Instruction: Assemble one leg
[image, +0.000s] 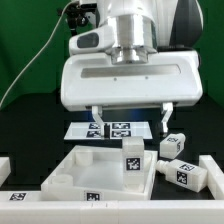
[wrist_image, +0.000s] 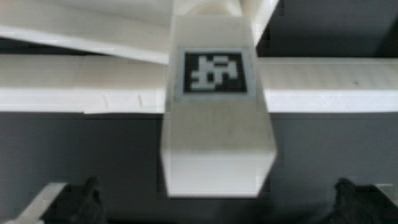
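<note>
A white leg (image: 132, 156) with a black-and-white tag stands upright at the near corner of the large flat white panel (image: 75, 168), on the exterior view's right. My gripper (image: 130, 120) hangs just above it, open wide, with one finger (image: 97, 118) on each side and nothing held. In the wrist view the same leg (wrist_image: 217, 110) fills the middle, its tag facing the camera, with the panel (wrist_image: 80, 85) behind it. My gripper (wrist_image: 217, 205) is open there too, and its dark fingertips (wrist_image: 71, 200) stand well clear of the leg.
Two more tagged legs (image: 172, 145) (image: 186, 173) lie on the dark table at the exterior view's right. The marker board (image: 112, 128) lies behind the panel. White parts show at the left edge (image: 4, 168) and the lower right (image: 212, 195).
</note>
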